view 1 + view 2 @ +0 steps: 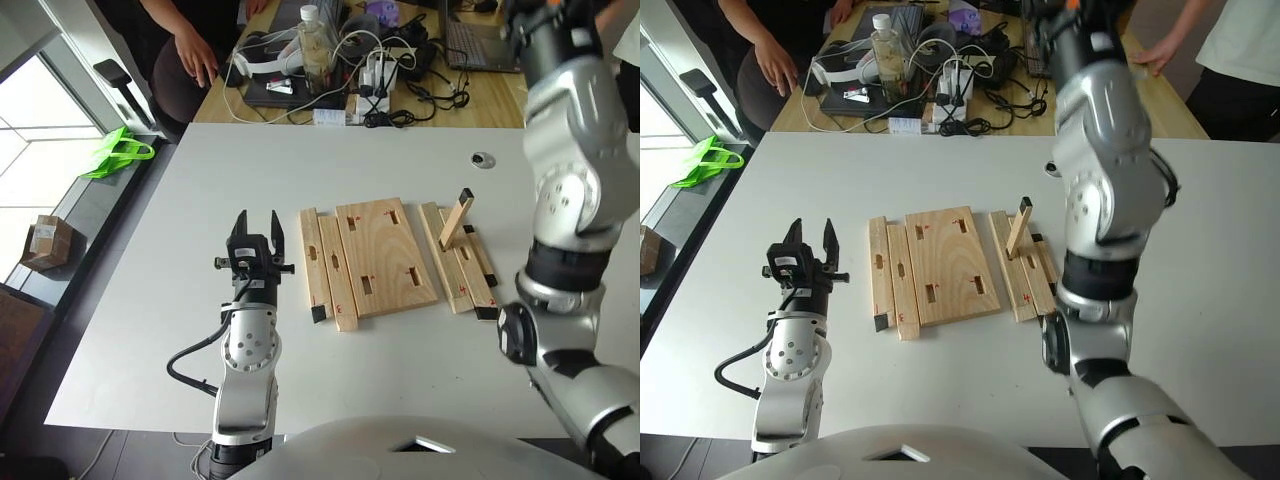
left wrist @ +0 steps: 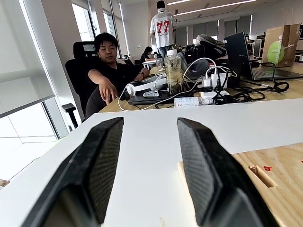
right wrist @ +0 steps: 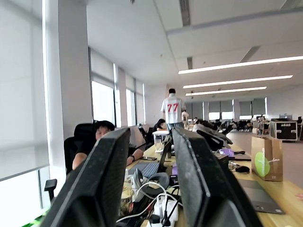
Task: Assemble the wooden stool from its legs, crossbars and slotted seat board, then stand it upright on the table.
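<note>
The slotted seat board (image 1: 385,255) lies flat at the middle of the white table (image 1: 150,300). Two slotted wooden strips (image 1: 325,265) lie against its left edge, and several more strips (image 1: 462,268) lie to its right. One short wooden piece (image 1: 455,220) stands tilted on that right group. My left gripper (image 1: 258,218) rests low over the table just left of the strips, open and holding nothing; the left wrist view shows its dark fingers (image 2: 208,175) apart, with the board's corner (image 2: 265,165) beside them. My right arm (image 1: 570,150) is raised high, and my right gripper (image 3: 151,132) is open on empty air, facing the room.
A wooden desk (image 1: 500,95) behind the table carries a bottle (image 1: 313,40), cables and laptops, with a seated person at its left. A cable grommet (image 1: 483,159) sits in the table's far right. A green bag (image 1: 118,152) lies on the window ledge at left.
</note>
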